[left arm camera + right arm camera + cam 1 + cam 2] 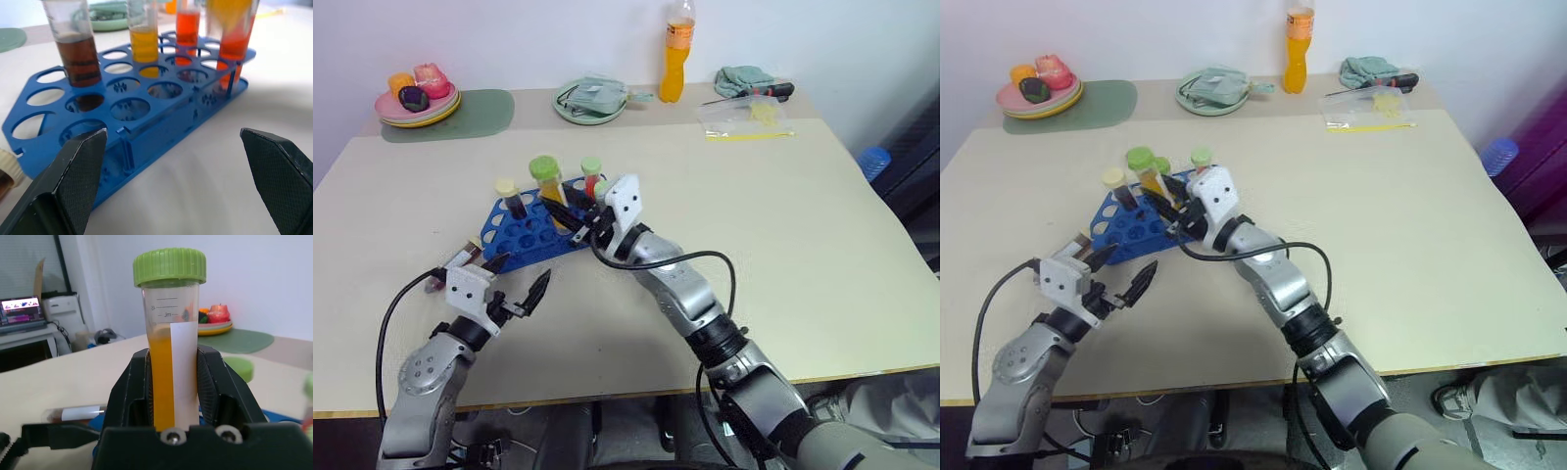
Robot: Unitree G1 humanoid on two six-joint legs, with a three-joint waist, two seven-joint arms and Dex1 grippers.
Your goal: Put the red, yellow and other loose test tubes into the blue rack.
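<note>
The blue rack (524, 237) lies at the table's left middle. A brown test tube with a cream cap (508, 194) and a red one with a green cap (591, 172) stand in it. My right gripper (571, 221) is shut on a yellow, green-capped test tube (169, 267), held tilted just over the rack (161, 122). Another brown test tube (458, 259) lies loose on the table beside the rack's left end. My left gripper (517, 277) is open with nothing in it, in front of the rack and close to the loose tube.
Along the back edge stand plates of toy food (416, 98) on a green mat (475, 116), a green dish (592, 100), a tall orange drink bottle (677, 59), a cloth (742, 78), a screwdriver (771, 90) and a plastic bag (749, 119).
</note>
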